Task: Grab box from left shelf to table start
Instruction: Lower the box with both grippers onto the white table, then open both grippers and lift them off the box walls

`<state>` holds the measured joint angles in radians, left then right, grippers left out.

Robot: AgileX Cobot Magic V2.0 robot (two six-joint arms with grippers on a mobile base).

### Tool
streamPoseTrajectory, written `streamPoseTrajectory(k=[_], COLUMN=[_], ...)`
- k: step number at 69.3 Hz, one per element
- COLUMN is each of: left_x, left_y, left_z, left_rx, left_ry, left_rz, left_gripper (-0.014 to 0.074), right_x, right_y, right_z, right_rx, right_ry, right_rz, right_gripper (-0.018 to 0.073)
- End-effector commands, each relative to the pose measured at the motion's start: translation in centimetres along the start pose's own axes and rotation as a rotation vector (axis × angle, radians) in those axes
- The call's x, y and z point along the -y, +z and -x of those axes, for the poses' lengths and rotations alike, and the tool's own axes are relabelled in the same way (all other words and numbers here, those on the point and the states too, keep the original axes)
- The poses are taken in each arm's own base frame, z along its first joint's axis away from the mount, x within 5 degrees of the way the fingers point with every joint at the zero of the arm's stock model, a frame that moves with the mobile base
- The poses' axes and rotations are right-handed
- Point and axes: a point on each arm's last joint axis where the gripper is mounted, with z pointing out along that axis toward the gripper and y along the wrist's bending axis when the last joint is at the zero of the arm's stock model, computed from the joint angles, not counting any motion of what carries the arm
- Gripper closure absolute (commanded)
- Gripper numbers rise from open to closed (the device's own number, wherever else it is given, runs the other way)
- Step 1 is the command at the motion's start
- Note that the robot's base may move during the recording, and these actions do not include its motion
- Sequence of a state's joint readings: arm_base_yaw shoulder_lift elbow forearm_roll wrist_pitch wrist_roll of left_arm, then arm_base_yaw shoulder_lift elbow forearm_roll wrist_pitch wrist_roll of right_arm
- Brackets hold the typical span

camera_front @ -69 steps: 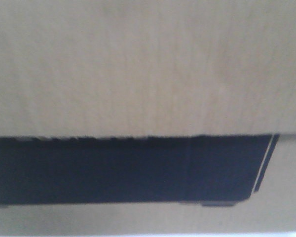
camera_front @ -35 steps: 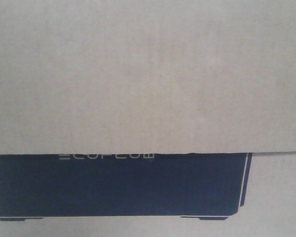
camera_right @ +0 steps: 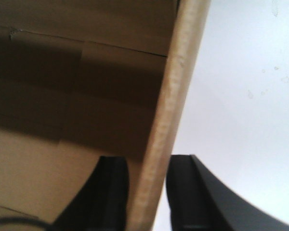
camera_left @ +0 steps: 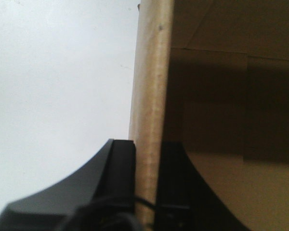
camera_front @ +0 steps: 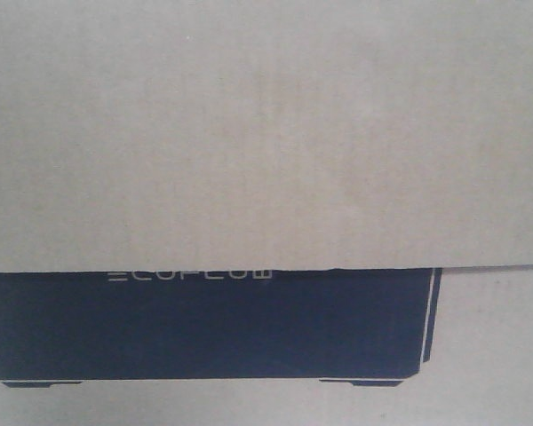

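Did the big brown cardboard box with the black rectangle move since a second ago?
Yes. In the front view the big brown cardboard box shifted left: its black rectangle's right edge sits further left. No fixed landmark is visible.

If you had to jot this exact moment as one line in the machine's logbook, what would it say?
stage: holding box | left gripper: shut on box wall | right gripper: shut on opposite wall | front view: filled by box | shelf, table: unseen

the box (camera_front: 266,133) is plain matt corrugated cardboard, faintly ribbed, with a flat black printed patch (camera_front: 204,328); both grippers' fingers (camera_left: 120,168) look like smooth black plastic
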<state>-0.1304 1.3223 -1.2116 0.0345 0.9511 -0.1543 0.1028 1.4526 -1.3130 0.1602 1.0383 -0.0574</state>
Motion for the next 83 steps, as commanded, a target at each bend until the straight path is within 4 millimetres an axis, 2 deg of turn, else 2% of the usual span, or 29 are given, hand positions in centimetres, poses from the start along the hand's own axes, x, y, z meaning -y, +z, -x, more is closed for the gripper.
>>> streamPoseTrajectory(k=[1, 4, 10, 15, 19, 23, 27, 34, 40, 48, 57, 71, 83], left_x=[-0.8, -0.8, -0.8, -0.8, -0.7, -0.7, -0.7, -0.7, -0.7, -0.7, -0.6, -0.6, -1.0], left_y=[-0.8, -0.8, -0.8, -0.8, -0.8, -0.8, -0.8, -0.8, -0.8, -1.3, -3.0, -8.4, -14.2], left_z=[1.1, 1.1, 1.0, 1.0, 0.9, 0.9, 0.9, 0.9, 1.0, 1.3, 2.2, 3.1, 1.2], left_rx=[0.097, 0.092, 0.084, 0.078, 0.076, 0.076, 0.076, 0.076, 0.081, 0.095, 0.127, 0.276, 0.438], left_ry=[0.036, 0.036, 0.036, 0.033, 0.032, 0.031, 0.031, 0.031, 0.031, 0.030, 0.026, 0.017, 0.022], left_rz=[0.052, 0.046, 0.045, 0.042, 0.041, 0.040, 0.040, 0.040, 0.039, 0.038, 0.036, 0.021, 0.006], left_gripper=[0.0694, 0.0694, 0.0691, 0.0677, 0.0626, 0.0536, 0.0376, 0.0157, 0.0021, 0.0023, 0.0024, 0.0024, 0.0059], right_x=[0.6, 0.6, 0.6, 0.7, 0.6, 0.6, 0.6, 0.6, 0.6, 0.6, 0.3, -0.4, -1.0], right_y=[-0.6, -0.6, -0.6, -0.7, -0.7, -0.7, -0.7, -0.7, -0.8, -1.3, -3.1, -8.3, -13.1], right_z=[0.1, 0.1, -0.1, -0.1, -0.1, -0.2, -0.2, -0.2, -0.2, -0.2, 0.1, 0.5, -0.5], right_rx=[0.012, 0.006, -0.008, -0.012, -0.014, -0.015, -0.016, -0.020, -0.019, 0.001, 0.068, 0.217, 0.340], right_ry=[-0.055, -0.055, -0.057, -0.058, -0.058, -0.058, -0.058, -0.058, -0.058, -0.060, -0.068, -0.086, -0.100], right_rz=[-0.064, -0.064, -0.067, -0.069, -0.069, -0.069, -0.069, -0.069, -0.069, -0.070, -0.074, -0.078, -0.078], right_gripper=[0.0087, 0.0013, -0.0069, -0.0064, -0.0065, -0.0065, -0.0065, -0.0065, -0.0065, -0.0065, -0.0065, -0.0065, -0.0039])
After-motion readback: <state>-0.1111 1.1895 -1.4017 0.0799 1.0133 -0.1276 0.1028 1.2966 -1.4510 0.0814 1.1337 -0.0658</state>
